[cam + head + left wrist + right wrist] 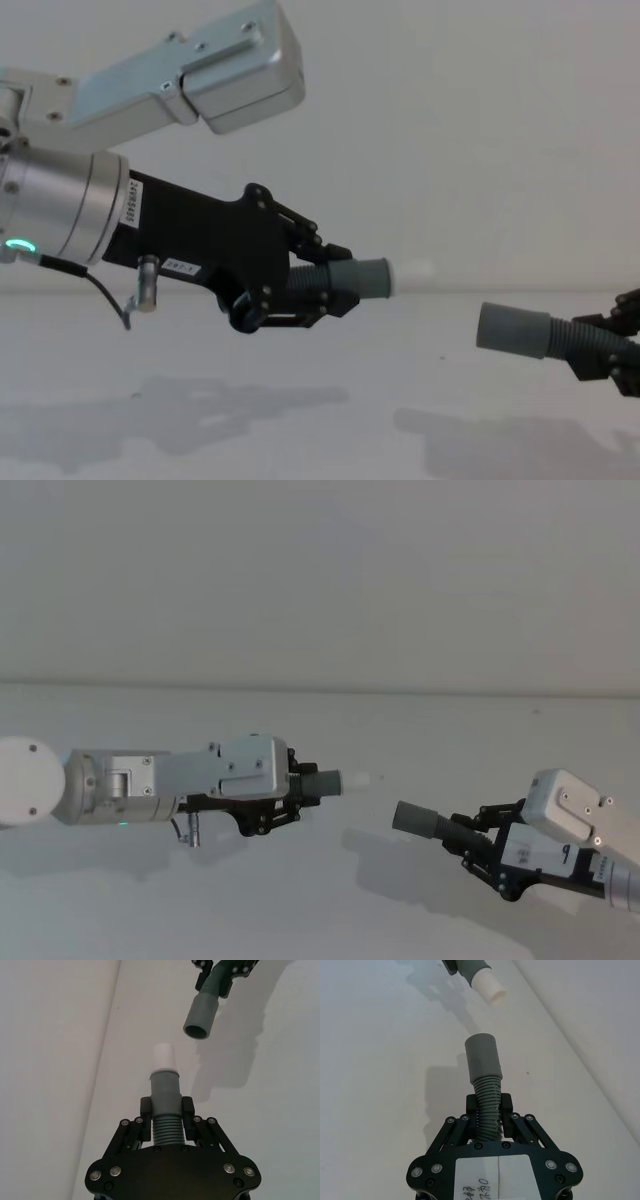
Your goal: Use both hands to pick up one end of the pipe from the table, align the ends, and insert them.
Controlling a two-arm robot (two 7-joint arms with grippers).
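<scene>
Two pipe pieces, both held above table (320, 900). Head view: left gripper (300, 785) pinches white-tipped piece (335, 781); right gripper (468, 835) pinches socket piece (420, 821). Chest view: ends apart, facing, socket lower.

A plain pale wall (320, 580) stood behind the desk (300, 920), bare and evenly lit, with no marks that could be made out. It met the surface along a straight, soft seam (320, 688) running across the head view. In the chest view the same wall (470, 120) rose as a flat grey-white backdrop. A tiny dark speck (528, 1073) lay on the surface near the foot of the wall. Soft grey shadows (385, 845) spread over the near part of the surface, well apart from the seam, their edges blurred.
</scene>
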